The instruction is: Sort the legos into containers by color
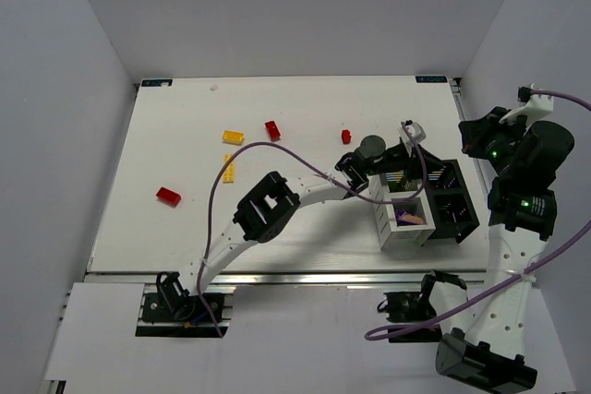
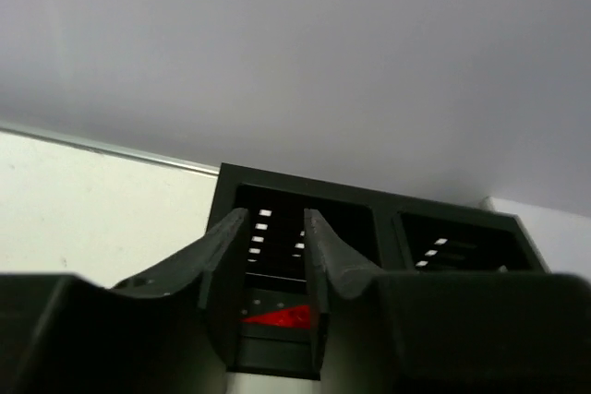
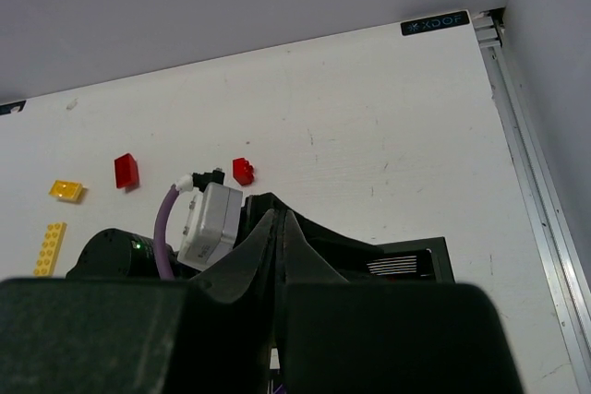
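Left fingers (image 2: 222,251) hang apart over the containers (image 1: 404,235), red lego (image 2: 277,317) inside, right fingers (image 3: 254,256) together; drop looks done, next fetch the red brick (image 1: 346,136) left of the containers.

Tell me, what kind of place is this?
Likely a robotics lab test cell: a white table boxed in by walls, two robot arms bolted at its edge, scattered toy bricks and two two-compartment containers.

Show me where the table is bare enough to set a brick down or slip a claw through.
Bare: the far strip of table behind the bricks, and the near-left patch between the lone red brick, the left arm and the front edge. Crowded: around the containers, where the left claw hangs and the right arm stands close.
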{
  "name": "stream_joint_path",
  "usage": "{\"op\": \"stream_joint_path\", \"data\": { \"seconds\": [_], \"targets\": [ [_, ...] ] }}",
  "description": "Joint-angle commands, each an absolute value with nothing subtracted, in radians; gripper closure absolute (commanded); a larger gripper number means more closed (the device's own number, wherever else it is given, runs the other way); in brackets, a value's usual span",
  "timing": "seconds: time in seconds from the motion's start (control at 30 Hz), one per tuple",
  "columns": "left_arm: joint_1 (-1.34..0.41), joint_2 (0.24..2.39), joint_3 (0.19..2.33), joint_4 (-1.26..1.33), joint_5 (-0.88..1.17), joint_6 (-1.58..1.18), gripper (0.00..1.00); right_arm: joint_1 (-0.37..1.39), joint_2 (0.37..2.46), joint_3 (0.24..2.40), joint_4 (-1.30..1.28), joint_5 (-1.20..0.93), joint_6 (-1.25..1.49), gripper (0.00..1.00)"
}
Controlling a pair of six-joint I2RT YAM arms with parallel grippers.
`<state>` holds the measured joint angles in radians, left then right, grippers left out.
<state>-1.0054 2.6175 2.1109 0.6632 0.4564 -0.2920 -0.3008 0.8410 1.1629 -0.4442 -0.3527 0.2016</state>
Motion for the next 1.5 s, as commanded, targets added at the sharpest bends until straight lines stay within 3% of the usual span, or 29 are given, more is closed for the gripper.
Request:
{"op": "stream_joint_path", "data": {
  "seconds": [0.0,0.03,0.07,0.13,0.23,0.4,0.47,0.5,0.53,0.63,0.77,0.8,0.9,0.93,1.17,1.47],
  "targets": [
    [-0.994,2.452,2.048,0.742,0.410,-0.317,0.72,-0.308,0.841,1.184,-0.388,-0.386,0.180,0.97],
    [-0.994,2.430,2.036,0.749,0.391,-0.327,0.82,-0.308,0.848,1.195,-0.381,-0.428,0.169,0.92],
    [-0.979,2.407,2.017,0.750,0.374,-0.334,1.00,-0.307,0.854,1.218,-0.370,-0.455,0.152,0.86],
    [-0.948,2.318,1.956,0.776,0.305,-0.333,1.00,-0.308,0.877,1.241,-0.359,-0.553,0.091,0.67],
    [-0.895,2.177,1.795,0.827,0.265,-0.351,1.00,-0.307,0.908,1.262,-0.333,-0.641,0.045,0.50],
    [-0.796,1.895,1.414,0.697,0.154,-0.403,1.00,-0.298,1.024,1.272,-0.331,-0.716,0.005,0.41],
    [-0.735,1.745,1.341,0.535,0.019,-0.428,0.90,-0.259,1.168,1.321,-0.388,-0.741,-0.085,0.39],
    [-0.712,1.706,1.313,0.432,-0.032,-0.437,0.81,-0.241,1.233,1.347,-0.426,-0.736,-0.113,0.37],
    [-0.687,1.674,1.302,0.247,-0.055,-0.443,0.64,-0.200,1.358,1.409,-0.508,-0.682,-0.139,0.34],
    [-0.582,1.547,1.215,0.006,-0.095,-0.440,0.46,-0.054,1.536,1.472,-0.557,-0.510,-0.198,0.31],
    [-0.490,1.338,1.114,-0.236,-0.302,-0.420,0.07,0.168,1.705,1.618,-0.609,-0.269,-0.183,0.24],
    [-0.476,1.321,1.115,-0.332,-0.320,-0.410,0.02,0.188,1.774,1.647,-0.618,-0.232,-0.167,0.21],
    [-0.430,1.269,1.105,-0.505,-0.420,-0.407,0.02,0.244,1.905,1.777,-0.664,-0.154,-0.141,0.16],
    [-0.430,1.249,1.077,-0.535,-0.454,-0.413,0.02,0.256,1.943,1.816,-0.679,-0.112,-0.134,0.11],
    [-0.396,0.976,0.840,-0.572,-0.730,-0.434,0.02,0.339,2.178,2.040,-0.735,0.030,-0.078,0.12],
    [-0.396,0.692,0.744,-0.540,-0.951,-0.465,0.02,0.380,2.313,2.108,-0.698,0.110,-0.008,0.19]
  ]
}}
